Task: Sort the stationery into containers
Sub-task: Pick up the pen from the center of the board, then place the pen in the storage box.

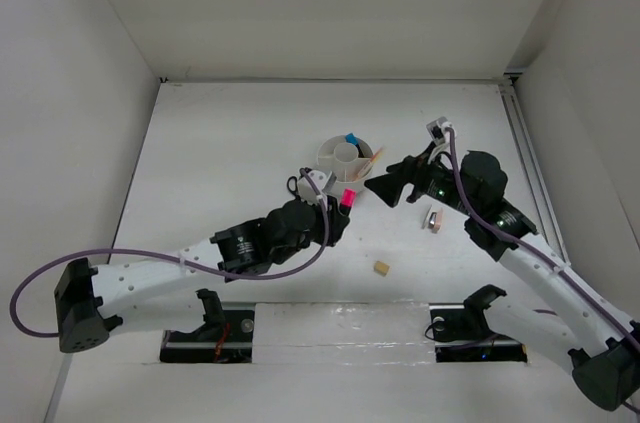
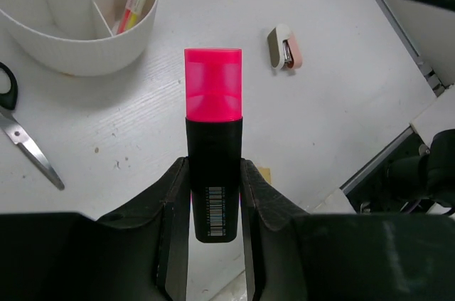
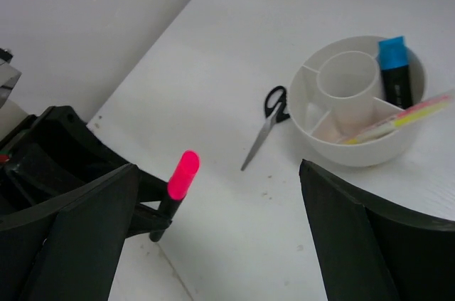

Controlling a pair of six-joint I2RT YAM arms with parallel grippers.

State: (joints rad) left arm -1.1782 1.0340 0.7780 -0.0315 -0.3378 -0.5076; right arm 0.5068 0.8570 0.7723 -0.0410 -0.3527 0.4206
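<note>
My left gripper [image 2: 215,194] is shut on the black barrel of a pink-capped highlighter [image 2: 212,94], held above the table just in front of the white round organiser [image 2: 92,48]. From above, the pink cap [image 1: 348,198] sits by the organiser's [image 1: 330,151] near side. A blue-capped highlighter [image 3: 393,66] and thin yellow and red pens [image 3: 398,117] stand in its outer compartments. Black-handled scissors [image 3: 266,127] lie on the table at its left. My right gripper [image 3: 217,173] is open and empty, to the right of the organiser.
A pink and tan stapler [image 2: 286,47] lies on the table to the right, under my right arm [image 1: 480,198]. A small tan eraser [image 1: 381,267] rests nearer the front edge. White walls close in the table on three sides, with a metal rail [image 1: 525,153] along the right.
</note>
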